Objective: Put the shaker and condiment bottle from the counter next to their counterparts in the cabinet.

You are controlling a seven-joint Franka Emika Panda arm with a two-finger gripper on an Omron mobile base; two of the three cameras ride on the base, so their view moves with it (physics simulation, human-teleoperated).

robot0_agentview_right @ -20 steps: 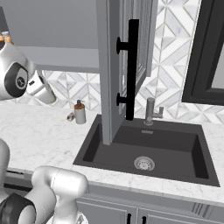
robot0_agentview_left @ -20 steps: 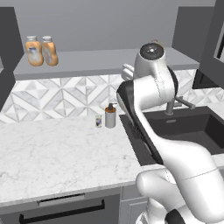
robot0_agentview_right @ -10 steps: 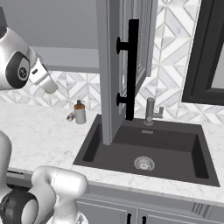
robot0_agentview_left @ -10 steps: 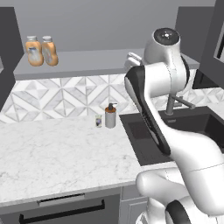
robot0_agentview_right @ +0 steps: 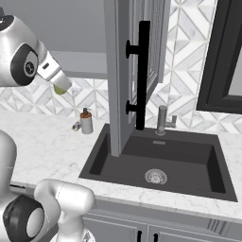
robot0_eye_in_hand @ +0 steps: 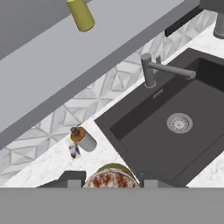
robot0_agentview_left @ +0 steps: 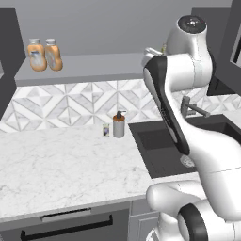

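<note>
- The end effector [robot0_eye_in_hand: 111, 180] is clenched on the shaker [robot0_eye_in_hand: 110, 176]. In the hand view its speckled brownish cap sits right between the finger tips, with an olive rim behind it. In the right base view a yellow-green bit [robot0_agentview_right: 60, 89] pokes out below the white hand.
- The shaker's long axis runs along the fingers, so it is carried body-first toward whatever the hand faces. Just now that is down and outward, over the sink [robot0_eye_in_hand: 175, 118] and the surface [robot0_agentview_left: 61, 164].
- On the surface below stand a grey pump dispenser [robot0_agentview_left: 118, 125] and a tiny labelled jar [robot0_agentview_left: 106, 130], just beside each other near the sink's left edge.
- Farther off is the cabinet shelf [robot0_eye_in_hand: 78, 57]. Its matching shaker [robot0_eye_in_hand: 81, 15] stands toward the top of the hand view, well apart from the held one.
- I judge the coming move turns on this: the goal lies up and beyond the hand, so the wrist must bring the shaker upright beside its counterpart.
- At the shelf's far left end, the condiment bottle [robot0_agentview_left: 53, 55] already stands touching or just beside the deeper-orange bottle [robot0_agentview_left: 36, 55].
</note>
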